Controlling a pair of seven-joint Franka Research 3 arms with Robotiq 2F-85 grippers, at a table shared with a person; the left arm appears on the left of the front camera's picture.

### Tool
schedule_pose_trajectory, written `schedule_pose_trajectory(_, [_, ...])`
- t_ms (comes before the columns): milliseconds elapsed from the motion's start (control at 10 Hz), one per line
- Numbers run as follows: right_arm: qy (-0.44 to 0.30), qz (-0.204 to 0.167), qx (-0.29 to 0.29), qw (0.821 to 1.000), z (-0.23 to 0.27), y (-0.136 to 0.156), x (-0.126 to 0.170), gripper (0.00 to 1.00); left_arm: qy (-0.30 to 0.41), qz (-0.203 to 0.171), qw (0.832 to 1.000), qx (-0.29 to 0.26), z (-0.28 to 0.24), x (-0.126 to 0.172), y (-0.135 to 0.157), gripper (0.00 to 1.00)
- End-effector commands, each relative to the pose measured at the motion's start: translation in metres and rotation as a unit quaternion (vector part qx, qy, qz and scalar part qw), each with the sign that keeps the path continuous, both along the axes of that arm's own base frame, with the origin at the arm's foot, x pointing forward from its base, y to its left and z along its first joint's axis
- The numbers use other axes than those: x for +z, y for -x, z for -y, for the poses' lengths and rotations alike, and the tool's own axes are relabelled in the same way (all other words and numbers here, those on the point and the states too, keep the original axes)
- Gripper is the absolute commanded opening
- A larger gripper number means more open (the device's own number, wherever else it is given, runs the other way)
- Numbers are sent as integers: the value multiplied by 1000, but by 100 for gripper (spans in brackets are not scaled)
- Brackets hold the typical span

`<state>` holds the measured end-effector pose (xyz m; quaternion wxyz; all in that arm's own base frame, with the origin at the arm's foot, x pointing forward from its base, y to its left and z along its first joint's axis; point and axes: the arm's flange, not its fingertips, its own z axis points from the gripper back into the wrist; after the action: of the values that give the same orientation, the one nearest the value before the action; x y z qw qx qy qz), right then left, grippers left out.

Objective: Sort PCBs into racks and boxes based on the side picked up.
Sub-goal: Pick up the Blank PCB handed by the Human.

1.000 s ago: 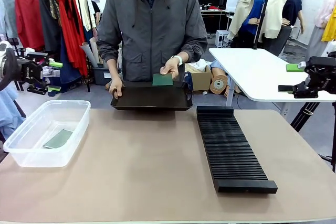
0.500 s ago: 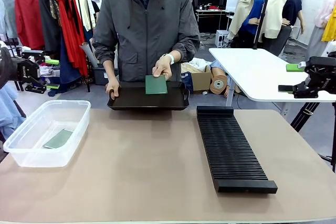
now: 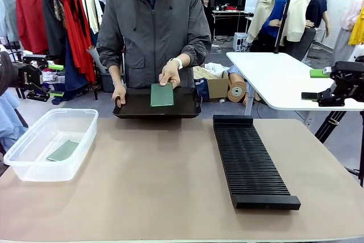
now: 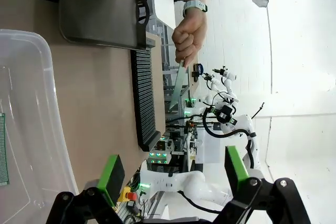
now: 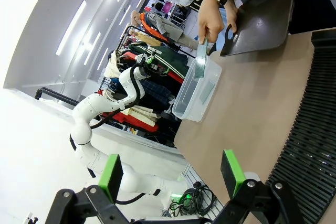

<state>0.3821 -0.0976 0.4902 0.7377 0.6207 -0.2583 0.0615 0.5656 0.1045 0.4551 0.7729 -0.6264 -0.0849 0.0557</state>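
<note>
Across the table a person's hand holds a green PCB (image 3: 162, 95) upright over a shallow black tray (image 3: 136, 109); the board also appears edge-on in the left wrist view (image 4: 181, 85) and the right wrist view (image 5: 201, 59). Another PCB (image 3: 63, 151) lies flat in the clear box (image 3: 34, 166) at the table's left. The ribbed black rack (image 3: 250, 160) lies on the right. My left gripper (image 3: 57, 81) hovers open off the table's left edge, nothing between its pads (image 4: 112, 174). At the far right my right gripper (image 3: 314, 85) is open and empty, pads (image 5: 231, 171) wide apart.
The person's other hand (image 3: 118, 95) grips the tray's left end. A white side table (image 3: 278, 78) stands behind my right gripper. Bare brown tabletop (image 3: 153, 180) lies between box and rack. A clothes rail (image 3: 51, 9) stands back left.
The person has lifted the PCB from the tray and shifted it and the tray toward picture left. My left gripper drew back slightly leftward; the right one stayed put.
</note>
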Motion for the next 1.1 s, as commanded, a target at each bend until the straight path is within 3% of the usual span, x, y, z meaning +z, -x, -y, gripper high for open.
schedule_pose_trajectory(0, [-4,2,1,1000,0,0,2,100,-1,-4,1000,4,0,2,-1,100])
schedule_pose_trajectory(400, [-4,2,1,1000,0,0,2,100,0,0,1000,0,0,0,0,100])
schedule_pose_trajectory(700, [-4,2,1,1000,0,0,2,100,42,0,999,-12,21,-18,2,100])
schedule_pose_trajectory(1000, [-4,2,1,1000,0,0,2,100,72,6,996,-53,47,-33,15,100])
